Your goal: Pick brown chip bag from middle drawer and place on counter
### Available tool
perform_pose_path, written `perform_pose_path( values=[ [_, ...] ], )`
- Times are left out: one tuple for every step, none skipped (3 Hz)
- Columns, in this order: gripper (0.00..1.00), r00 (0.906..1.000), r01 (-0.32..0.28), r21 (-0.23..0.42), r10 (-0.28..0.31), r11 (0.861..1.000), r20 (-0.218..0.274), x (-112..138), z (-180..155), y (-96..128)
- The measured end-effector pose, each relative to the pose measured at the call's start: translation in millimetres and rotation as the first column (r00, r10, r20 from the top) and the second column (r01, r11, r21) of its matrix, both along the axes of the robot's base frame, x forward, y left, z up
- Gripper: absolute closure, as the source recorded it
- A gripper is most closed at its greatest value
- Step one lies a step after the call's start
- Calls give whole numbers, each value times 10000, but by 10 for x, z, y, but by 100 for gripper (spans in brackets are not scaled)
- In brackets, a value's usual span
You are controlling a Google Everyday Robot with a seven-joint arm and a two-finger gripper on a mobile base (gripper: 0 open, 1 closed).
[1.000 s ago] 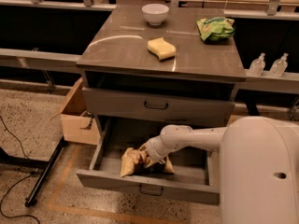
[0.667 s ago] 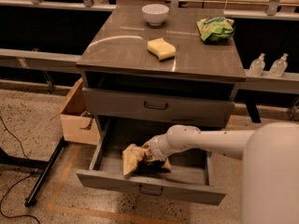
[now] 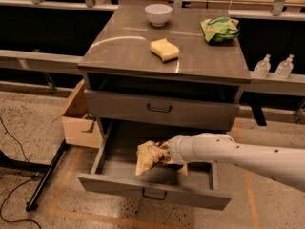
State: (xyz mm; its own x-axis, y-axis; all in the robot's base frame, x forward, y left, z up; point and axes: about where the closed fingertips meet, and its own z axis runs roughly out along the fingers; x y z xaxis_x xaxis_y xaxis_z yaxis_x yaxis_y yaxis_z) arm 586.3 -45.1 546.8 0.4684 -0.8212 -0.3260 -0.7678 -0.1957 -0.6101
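Observation:
The middle drawer is pulled open below the counter. My gripper reaches in from the right at the end of the white arm and is shut on the brown chip bag. The bag's tan-yellow foil hangs crumpled to the left of the gripper, lifted above the drawer floor. The fingers are mostly hidden behind the bag.
On the counter stand a white bowl, a yellow sponge and a green snack bag. A cardboard box sits on the floor left of the cabinet. Two clear bottles stand on the right ledge. The upper drawer is closed.
The bag has come up off the drawer floor with the gripper. The arm has drawn back, so less of its white bulk fills the lower right.

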Motion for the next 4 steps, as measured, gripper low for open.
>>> perform_pose_path(
  values=[
    [100,9994,198,306,-207,9993,285,-187,376,-172],
    [100,9955,169,709,-234,9973,914,-358,891,-307],
    [100,9817,37,743,-178,9972,1897,-516,1520,-461],
    [100,9558,-287,399,157,9988,2937,-609,2147,-550]
  ],
)
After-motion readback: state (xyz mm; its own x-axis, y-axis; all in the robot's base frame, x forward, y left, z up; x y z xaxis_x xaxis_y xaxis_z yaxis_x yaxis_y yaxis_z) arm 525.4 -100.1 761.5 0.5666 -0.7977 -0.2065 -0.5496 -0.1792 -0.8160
